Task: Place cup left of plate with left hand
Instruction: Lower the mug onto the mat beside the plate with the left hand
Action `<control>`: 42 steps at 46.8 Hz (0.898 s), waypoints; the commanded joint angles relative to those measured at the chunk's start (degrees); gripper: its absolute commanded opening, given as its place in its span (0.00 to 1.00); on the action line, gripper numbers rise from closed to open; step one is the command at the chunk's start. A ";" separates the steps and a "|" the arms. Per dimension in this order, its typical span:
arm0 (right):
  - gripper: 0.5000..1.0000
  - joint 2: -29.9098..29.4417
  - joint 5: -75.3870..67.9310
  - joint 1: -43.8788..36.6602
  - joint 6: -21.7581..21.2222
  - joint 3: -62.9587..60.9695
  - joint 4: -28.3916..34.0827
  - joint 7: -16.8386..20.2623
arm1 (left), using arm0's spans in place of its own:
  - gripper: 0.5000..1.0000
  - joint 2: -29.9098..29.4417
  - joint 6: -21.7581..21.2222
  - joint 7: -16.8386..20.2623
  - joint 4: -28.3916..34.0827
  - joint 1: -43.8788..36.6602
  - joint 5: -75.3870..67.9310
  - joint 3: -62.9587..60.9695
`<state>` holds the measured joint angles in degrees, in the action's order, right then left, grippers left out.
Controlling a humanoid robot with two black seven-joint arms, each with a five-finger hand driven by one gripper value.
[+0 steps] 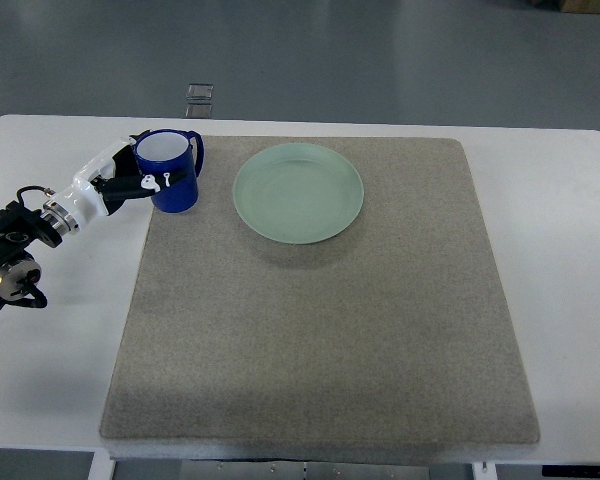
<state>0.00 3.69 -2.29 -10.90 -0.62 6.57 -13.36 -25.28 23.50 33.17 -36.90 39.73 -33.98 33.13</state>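
The left robot hand grips the cup, already left of the plate; final positioning and release remain.

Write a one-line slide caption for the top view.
Left hand grips an upright blue cup at the grey mat's left edge, left of the pale green plate.

Cup deep blue, white inside. Plate pale green. Mat grey-brown. Counter white. Robot hand white, black.
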 commanded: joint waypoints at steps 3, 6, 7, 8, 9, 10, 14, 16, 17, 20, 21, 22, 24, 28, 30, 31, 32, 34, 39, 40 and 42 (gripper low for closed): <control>0.86 0.00 0.00 0.00 0.00 0.00 -0.06 0.00 | 0.34 0.93 -1.35 -0.03 0.77 -0.09 -0.21 -0.09; 0.86 0.00 0.00 0.00 0.00 0.00 0.03 0.00 | 0.40 1.11 -2.14 -0.03 0.86 -0.09 -0.30 -0.17; 0.86 0.00 0.00 0.00 0.00 0.00 -0.06 0.00 | 0.40 1.11 -2.41 -0.03 0.86 -0.09 -0.30 -0.26; 0.86 0.00 0.00 0.00 0.00 0.00 -0.06 0.00 | 0.41 1.11 -2.50 -0.03 0.86 -0.09 -0.30 -0.26; 0.86 0.00 0.00 0.00 0.00 0.00 -0.06 0.00 | 0.43 1.11 -2.50 -0.03 0.86 -0.09 -0.30 -0.26; 0.86 0.00 0.00 0.00 0.00 0.00 -0.06 0.00 | 0.46 1.11 -2.59 -0.03 0.86 -0.09 -0.30 -0.35; 0.86 0.00 0.00 0.00 0.00 0.00 0.02 0.00 | 0.48 1.11 -2.59 -0.03 0.86 -0.09 -0.30 -0.44; 0.86 0.00 0.00 0.00 0.00 0.00 -0.06 0.00 | 0.51 1.20 -2.67 -0.03 0.86 -0.09 -0.30 -0.53; 0.86 0.00 0.00 0.00 0.00 0.00 0.02 0.00 | 0.53 1.20 -2.67 -0.03 0.86 -0.09 -0.21 -0.53; 0.86 0.00 0.00 0.00 0.00 0.00 0.03 0.00 | 0.54 1.20 -2.76 -0.03 0.86 -0.09 0.05 -0.61; 0.86 0.00 0.00 0.00 0.00 0.00 -0.06 0.00 | 0.55 1.29 -2.76 -0.03 0.86 -0.09 0.05 -0.61; 0.86 0.00 0.00 0.00 0.00 0.00 -0.06 0.00 | 0.55 1.37 -2.76 -0.03 0.86 -0.09 0.14 -0.61; 0.86 0.00 0.00 0.00 0.00 0.00 -0.06 0.00 | 0.56 1.64 -2.76 -0.03 0.86 -0.18 0.14 -0.70; 0.86 0.00 0.00 0.00 0.00 0.00 -0.06 0.00 | 0.63 2.16 -2.76 -0.03 0.77 -0.27 0.14 -0.70; 0.86 0.00 0.00 0.00 0.00 0.00 -0.06 0.00 | 0.69 2.43 -2.76 -0.03 0.77 -0.36 0.14 -0.70; 0.86 0.00 0.00 0.00 0.00 0.00 -0.06 0.00 | 0.70 2.52 -2.76 -0.03 0.77 -0.36 0.14 -0.70; 0.86 0.00 0.00 0.00 0.00 0.00 0.02 0.00 | 0.70 2.52 -2.76 -0.03 0.77 -0.36 0.14 -0.70; 0.86 0.00 0.00 0.00 0.00 0.00 0.02 0.00 | 0.70 2.52 -2.76 -0.03 0.77 -0.36 0.14 -0.70; 0.86 0.00 0.00 0.00 0.00 0.00 0.02 0.00 | 0.77 2.52 -2.76 -0.03 0.77 -0.36 0.14 -0.79; 0.86 0.00 0.00 0.00 0.00 0.00 -0.06 0.00 | 0.77 2.52 -2.76 -0.03 0.77 -0.44 0.14 -0.79; 0.86 0.00 0.00 0.00 0.00 0.00 -0.06 0.00 | 0.77 2.60 -2.76 -0.03 0.69 -0.79 0.14 -0.79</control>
<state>0.00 3.69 -2.29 -10.90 -0.62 6.53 -13.36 -22.76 20.74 33.13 -36.13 39.33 -33.83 32.36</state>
